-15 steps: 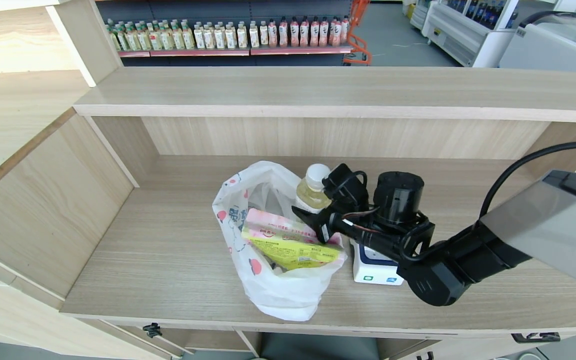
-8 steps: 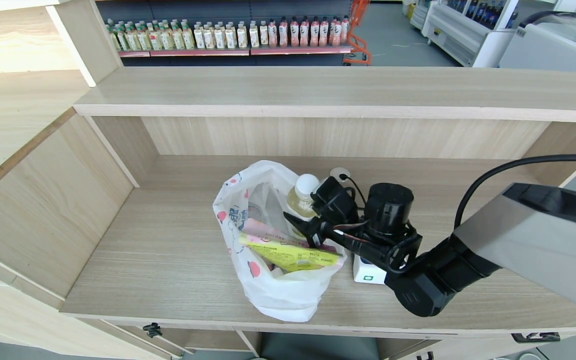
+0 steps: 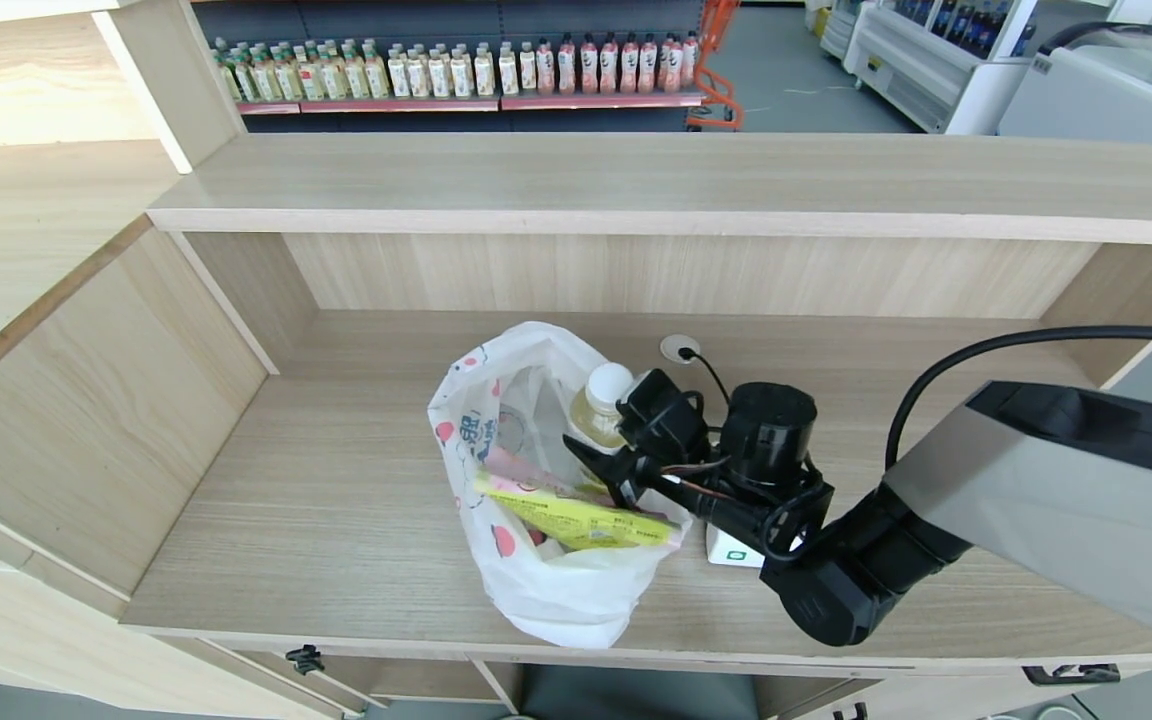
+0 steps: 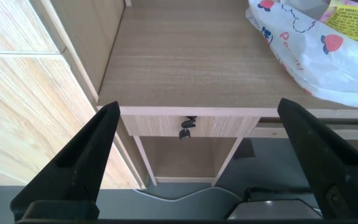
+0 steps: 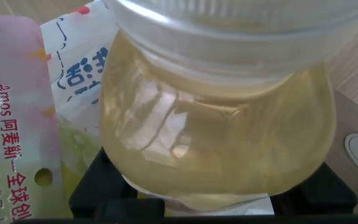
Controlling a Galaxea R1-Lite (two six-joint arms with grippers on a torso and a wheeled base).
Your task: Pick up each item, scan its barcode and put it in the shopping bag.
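Note:
A white shopping bag [image 3: 536, 560] with red prints stands open on the counter and also appears in the left wrist view [image 4: 316, 50]. A yellow and pink packet [image 3: 576, 515] lies in its mouth. My right gripper [image 3: 618, 440] is shut on a clear bottle [image 3: 601, 400] of pale yellow drink with a white cap, held at the bag's right rim. The right wrist view shows the bottle [image 5: 216, 124] close up, with the packet [image 5: 17, 124] beside it. My left gripper [image 4: 197, 162] hangs open in front of the counter's front edge, holding nothing.
A white scanner box [image 3: 731, 548] sits on the counter just right of the bag, mostly under my right arm. A cable grommet [image 3: 681, 348] lies behind it. Wooden walls close the counter at left and back. A drawer lock [image 4: 187, 124] is below the edge.
My right gripper has moved the bottle slightly left and down, at the bag's right rim. The bag and packet shifted slightly.

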